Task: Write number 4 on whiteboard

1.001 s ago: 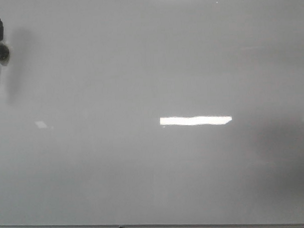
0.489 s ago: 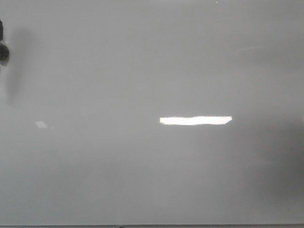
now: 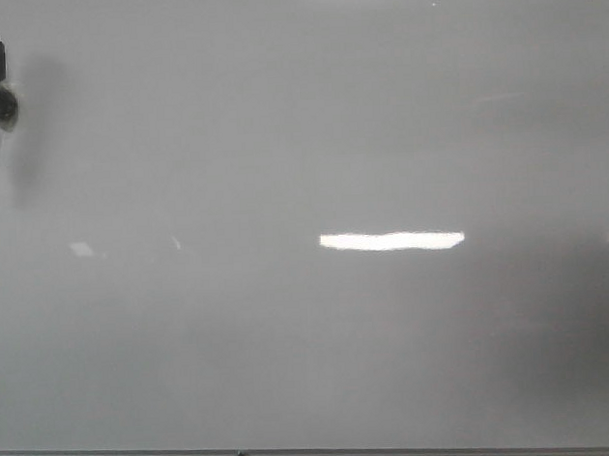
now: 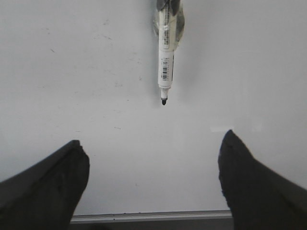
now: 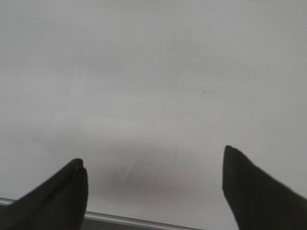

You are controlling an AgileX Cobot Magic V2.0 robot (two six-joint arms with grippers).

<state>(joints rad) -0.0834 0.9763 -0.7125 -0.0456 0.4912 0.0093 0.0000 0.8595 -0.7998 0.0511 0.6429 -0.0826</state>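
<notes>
Whiteboard [image 3: 318,328] blank (no 4 drawn); marker [image 4: 165,57] lies uncapped at its left edge. Left gripper [image 4: 152,179] and right gripper [image 5: 154,184] both gape, empty. Step: pickup. Next: left closes on marker.

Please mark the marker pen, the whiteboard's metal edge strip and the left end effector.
White-barrelled marker pen with black tip [image 4: 165,67]: left wrist view, barrel label.
Grey metal edge strip of the glossy pale whiteboard [image 3: 392,451]: front view, strip's middle.
Left end effector [image 4: 153,187]: left wrist view, midway between the dark fingertips.
</notes>
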